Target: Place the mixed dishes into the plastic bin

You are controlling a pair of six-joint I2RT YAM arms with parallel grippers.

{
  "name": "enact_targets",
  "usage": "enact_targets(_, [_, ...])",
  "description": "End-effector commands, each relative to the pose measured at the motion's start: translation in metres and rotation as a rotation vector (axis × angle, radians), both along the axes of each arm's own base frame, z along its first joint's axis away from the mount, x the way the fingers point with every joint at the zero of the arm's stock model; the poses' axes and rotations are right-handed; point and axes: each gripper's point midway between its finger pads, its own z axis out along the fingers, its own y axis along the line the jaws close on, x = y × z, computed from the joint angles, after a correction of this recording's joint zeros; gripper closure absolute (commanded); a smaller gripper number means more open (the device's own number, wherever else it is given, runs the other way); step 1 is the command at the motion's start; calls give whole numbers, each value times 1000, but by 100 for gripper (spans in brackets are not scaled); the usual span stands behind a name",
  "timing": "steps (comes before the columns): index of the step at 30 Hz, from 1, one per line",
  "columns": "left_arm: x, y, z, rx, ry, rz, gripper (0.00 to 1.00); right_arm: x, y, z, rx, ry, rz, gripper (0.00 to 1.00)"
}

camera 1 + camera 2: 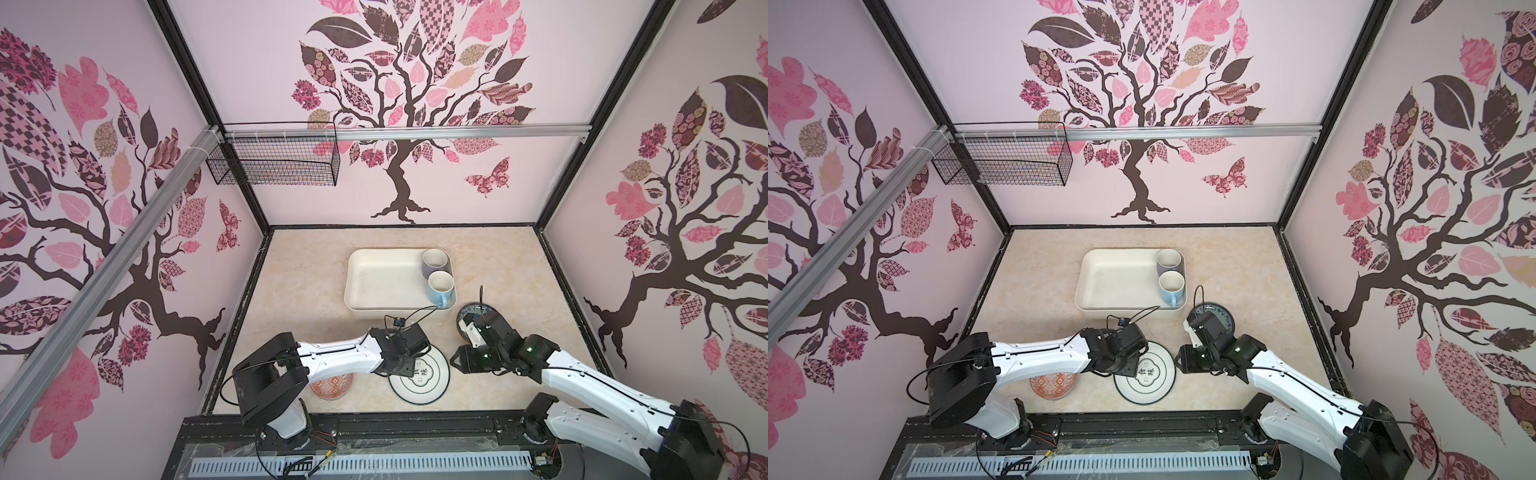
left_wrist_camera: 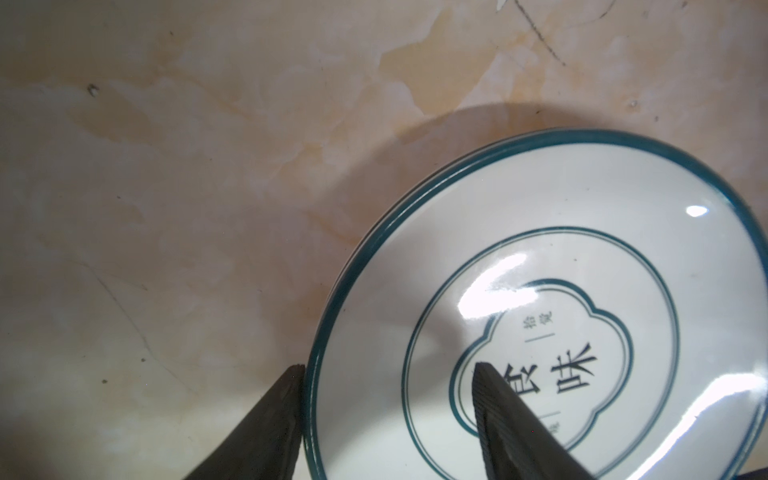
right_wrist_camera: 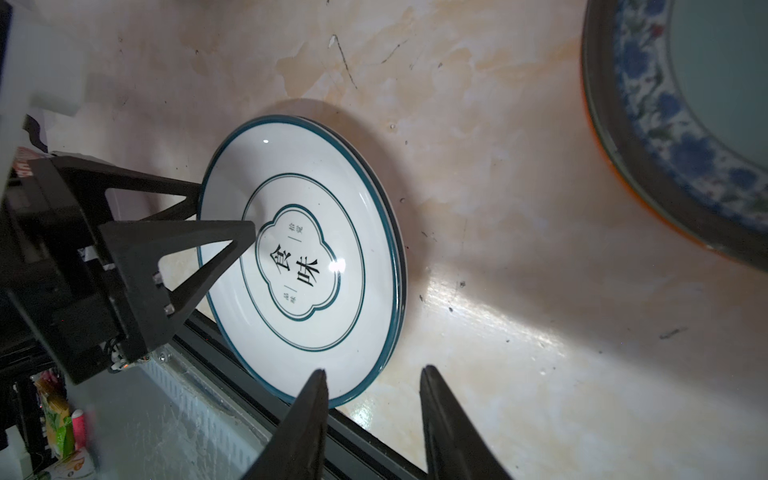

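While poised at the white plate with black characters [image 1: 419, 380], straddles its rim with the left gripper [image 2: 386, 368]: one finger [image 2: 270, 428] just outside the rim over the marble tabletop [image 1: 291, 291], the other over the printed centre, jaws wide apart and not clamped. Finds that plate near the middle of the tabletop's front edge. Holds the right gripper [image 3: 374, 372] just beside the plate's right rim, jaws part-open with nothing between them.

Shows the plastic bin [image 1: 353, 286] mid-tabletop toward the back edge, with the lavender mug [image 1: 435, 264] in its back-right corner and the light-blue mug [image 1: 441, 289] upright just in front. Shows the teal patterned plate [image 1: 471, 311] just off the bin's front-right corner, an orange edge visible beneath. Shows the orange-patterned bowl [image 1: 332, 384] by the front edge, left of the white plate, partly under the left arm.
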Motion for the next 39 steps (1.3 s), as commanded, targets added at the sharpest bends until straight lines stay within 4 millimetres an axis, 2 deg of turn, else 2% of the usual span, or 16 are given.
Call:
enact_targets(1, [0,4,12,-30,-36,26,36,-4,-7,-9,-41,31,-15,62])
enact_targets(7, [-6,17,13,-53,-49,52,43,-4,-7,-12,-52,37,-23,65])
enact_targets(13, [-10,20,2,-56,-33,53,52,-3,-8,-14,-59,47,-32,66])
enact_targets(16, [-11,19,-5,-60,-26,54,61,-2,-7,-13,-56,48,-36,66])
enact_targets(20, [-11,18,-9,-63,-25,50,80,-2,-8,-15,-68,56,-40,67])
enact_targets(24, [-10,17,-9,-64,-26,47,89,-2,-8,-17,-74,63,-41,68])
enact_targets(32, [-10,15,-13,-64,-26,39,98,-5,-8,-30,-95,97,-37,72])
enact_targets(39, [-11,12,-21,-62,-12,29,100,-5,-11,-37,-112,101,-45,73])
